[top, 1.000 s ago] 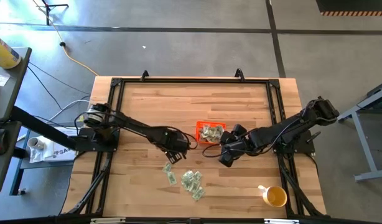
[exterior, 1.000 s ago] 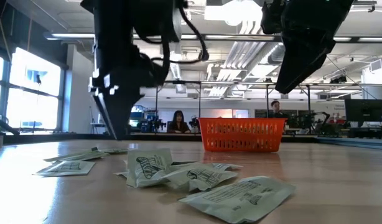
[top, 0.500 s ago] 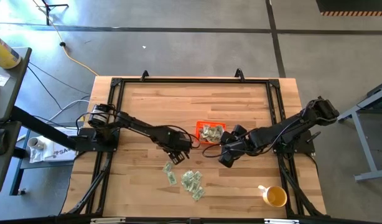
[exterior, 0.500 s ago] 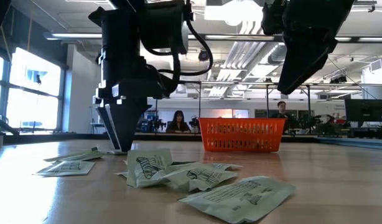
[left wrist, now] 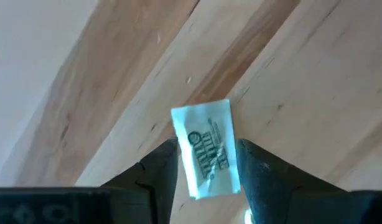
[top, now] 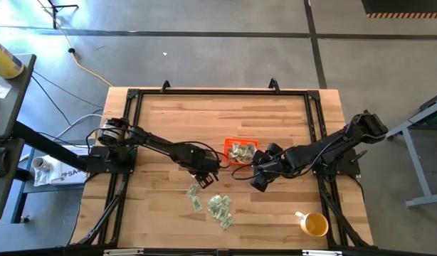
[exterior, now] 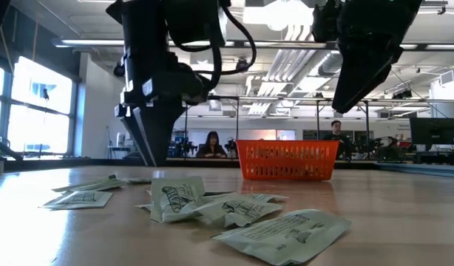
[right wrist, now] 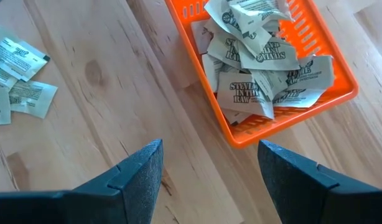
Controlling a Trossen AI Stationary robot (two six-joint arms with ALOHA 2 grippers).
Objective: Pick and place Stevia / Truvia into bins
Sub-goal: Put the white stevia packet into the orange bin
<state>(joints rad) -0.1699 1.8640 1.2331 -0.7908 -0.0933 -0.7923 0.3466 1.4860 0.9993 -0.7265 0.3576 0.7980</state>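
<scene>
My left gripper (top: 206, 173) hangs just above the table left of the orange bin (top: 228, 151), part open over one pale green-and-white Stevia packet (left wrist: 206, 149). More loose packets (top: 218, 208) lie flat on the wood near the front edge, also in the low view (exterior: 234, 210). The bin (right wrist: 253, 134) rests on the table, and several packets are piled in it (right wrist: 259, 68). My right gripper (top: 258, 181) hovers open, just to the right and near side of the bin, touching nothing (right wrist: 209, 149). My left gripper holds its two fingers (left wrist: 166, 162) apart above the packet, not yet gripping it. The fingers point down from above. The packet lies on the wood below the fingertips.
A yellow cup (top: 314, 225) stands near the table's front right corner. A black frame rail (top: 218, 92) runs round the table. The wood behind the bin and along the left side is bare. People sit in the room far behind the table (exterior: 212, 144).
My left gripper dropped to the table beside the loose packets while sliding a little toward the right, then rose again to just above the wood. My right arm kept still.
</scene>
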